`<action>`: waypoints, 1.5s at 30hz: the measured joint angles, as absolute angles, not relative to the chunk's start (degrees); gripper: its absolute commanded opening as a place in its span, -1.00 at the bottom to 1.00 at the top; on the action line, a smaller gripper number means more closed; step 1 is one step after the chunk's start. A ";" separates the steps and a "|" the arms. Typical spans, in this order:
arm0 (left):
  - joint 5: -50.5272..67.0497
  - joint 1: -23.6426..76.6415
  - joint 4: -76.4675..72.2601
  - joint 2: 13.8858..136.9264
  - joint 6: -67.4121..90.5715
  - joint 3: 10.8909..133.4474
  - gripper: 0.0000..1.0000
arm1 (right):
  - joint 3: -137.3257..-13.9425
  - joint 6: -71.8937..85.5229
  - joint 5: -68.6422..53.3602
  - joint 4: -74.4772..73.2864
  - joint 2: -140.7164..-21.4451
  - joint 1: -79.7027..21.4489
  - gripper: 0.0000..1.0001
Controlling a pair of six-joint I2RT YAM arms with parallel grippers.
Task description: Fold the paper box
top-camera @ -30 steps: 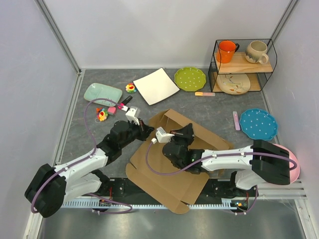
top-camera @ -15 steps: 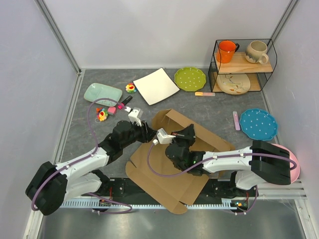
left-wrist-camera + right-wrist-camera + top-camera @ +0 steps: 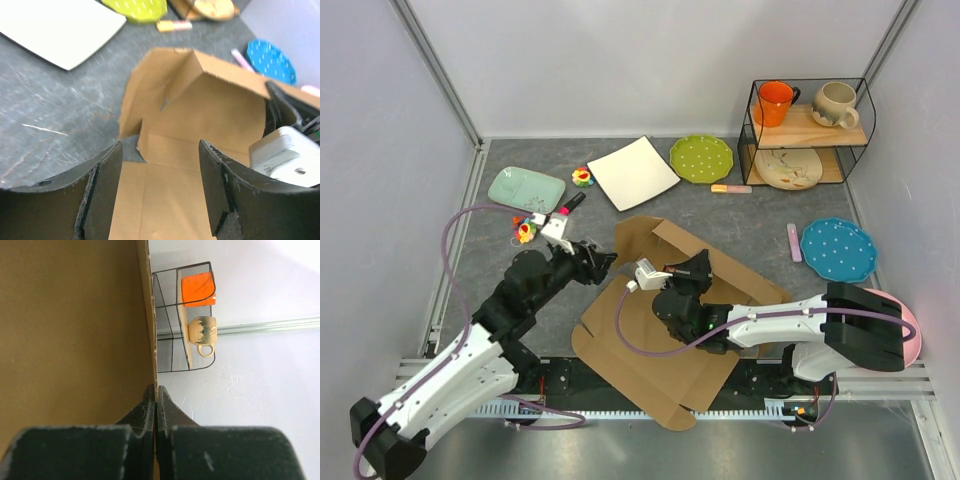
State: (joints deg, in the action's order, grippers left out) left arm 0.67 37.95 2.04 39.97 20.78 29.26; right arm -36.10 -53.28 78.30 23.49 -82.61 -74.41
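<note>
From above, the paper box [image 3: 650, 378] lies mostly flat in the lower middle of the frame, one corner over the near table edge and its far end lifted into an upright flap [image 3: 660, 238]. The left gripper [image 3: 604, 262] has let go and backed off toward the left. It now sits just beside the box's left edge, apart from the cardboard, where a second ago it was pressed in against the flap. The right gripper [image 3: 696, 266] remains at the flap's right side. In the left wrist view, the left gripper [image 3: 160, 147] has its fingers [image 3: 107, 190] spread wide with nothing between them. The half-raised box [image 3: 200, 115] fills the centre beyond, and a white plate [image 3: 55, 30] lies at the upper left. In the right wrist view, the right gripper [image 3: 156, 390] is pinched tight on the thin cardboard edge of the box [image 3: 70, 315], with a wire rack [image 3: 175, 320] behind. The flap now appears to depend on that single pinch, so the left arm is probably free to take another panel.
</note>
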 measured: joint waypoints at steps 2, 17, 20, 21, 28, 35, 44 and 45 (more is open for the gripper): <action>-2.44 37.82 2.09 36.25 21.10 28.84 0.40 | -36.07 -53.28 78.26 23.49 -82.59 -74.41 -1.00; -1.78 25.78 -6.68 66.52 31.11 32.88 0.25 | -36.07 -53.41 78.46 23.51 -82.61 -75.85 -1.00; 0.91 25.61 -11.70 71.00 31.75 33.52 0.23 | -36.07 -53.43 78.54 23.51 -82.61 -76.07 -1.00; 1.80 25.61 -12.73 71.90 31.81 33.78 0.21 | -36.07 -53.43 78.56 23.51 -82.61 -76.07 -1.00; 12.23 25.87 -24.47 76.58 32.51 33.71 0.12 | -36.12 -54.00 78.61 24.01 -83.57 -76.14 -1.00; 18.61 28.77 -31.16 75.18 32.49 28.53 0.12 | -36.16 -54.50 79.24 24.69 -84.14 -76.53 -1.00; 19.66 30.57 -36.29 70.32 32.97 22.06 0.15 | -36.58 -54.35 79.75 24.49 -84.40 -76.79 -1.00; 19.49 31.24 -36.97 69.87 33.06 21.08 0.15 | -36.58 -54.26 79.75 24.36 -84.40 -76.84 -1.00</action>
